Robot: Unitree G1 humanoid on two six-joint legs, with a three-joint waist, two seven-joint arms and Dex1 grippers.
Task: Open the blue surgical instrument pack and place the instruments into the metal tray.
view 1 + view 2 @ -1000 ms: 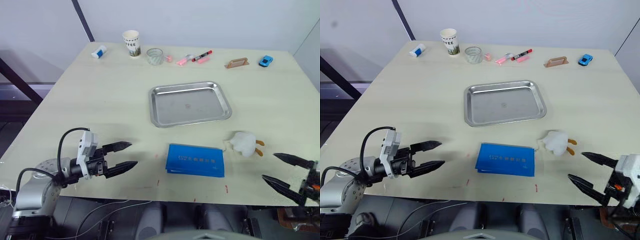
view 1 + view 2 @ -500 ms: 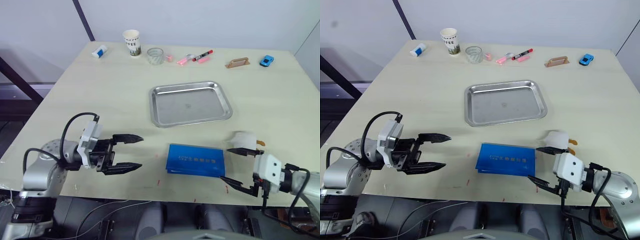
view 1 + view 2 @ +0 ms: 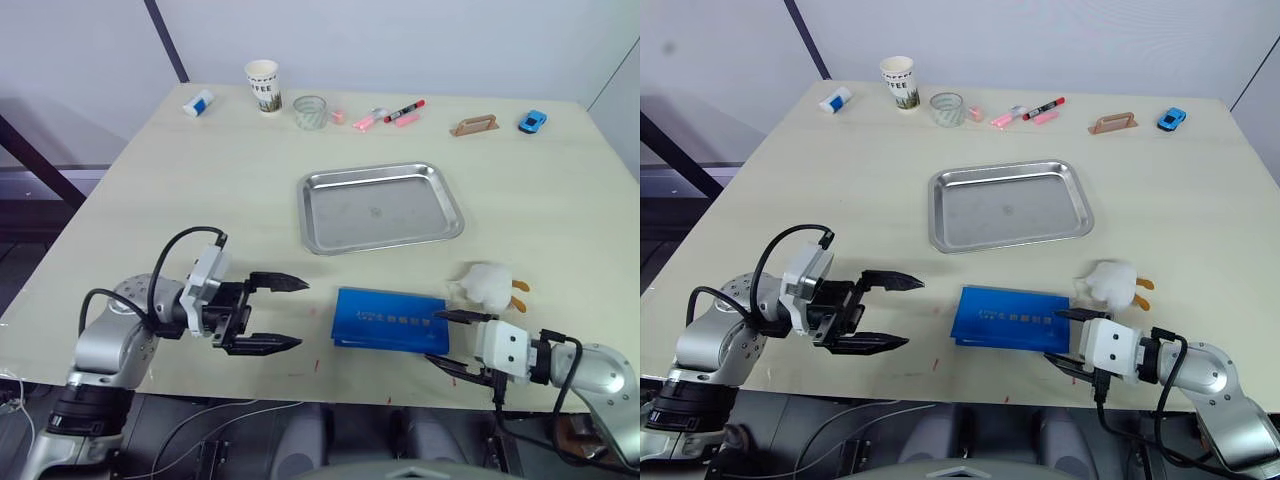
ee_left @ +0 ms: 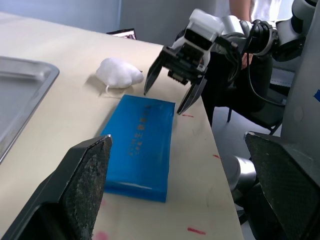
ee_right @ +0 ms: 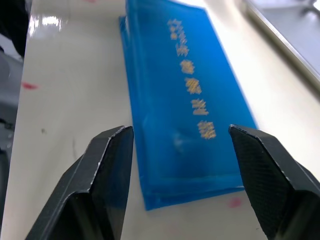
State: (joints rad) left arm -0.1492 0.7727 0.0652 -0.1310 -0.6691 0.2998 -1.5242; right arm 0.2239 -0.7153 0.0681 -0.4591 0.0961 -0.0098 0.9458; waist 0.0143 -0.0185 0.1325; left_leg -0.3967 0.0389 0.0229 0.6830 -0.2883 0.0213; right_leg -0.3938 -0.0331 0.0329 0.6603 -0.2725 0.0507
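the left gripper (image 3: 285, 313) is hovering over the surface (image 3: 180, 200) to the left of the blue pack (image 3: 390, 321), its jaws spread wide and holding nothing, pointing toward the pack with a clear gap between. the blue pack is lying flat and closed near the front edge of the surface, gold print facing up. the metal tray (image 3: 380, 207) is sitting just behind the pack, apart from it, with nothing in it. the right gripper (image 3: 447, 337) is reaching the pack's right end, its jaws open wide and straddling that end, gripping nothing. a white fluffy toy (image 3: 486, 285) is resting just behind the pack's right corner, near the right gripper.
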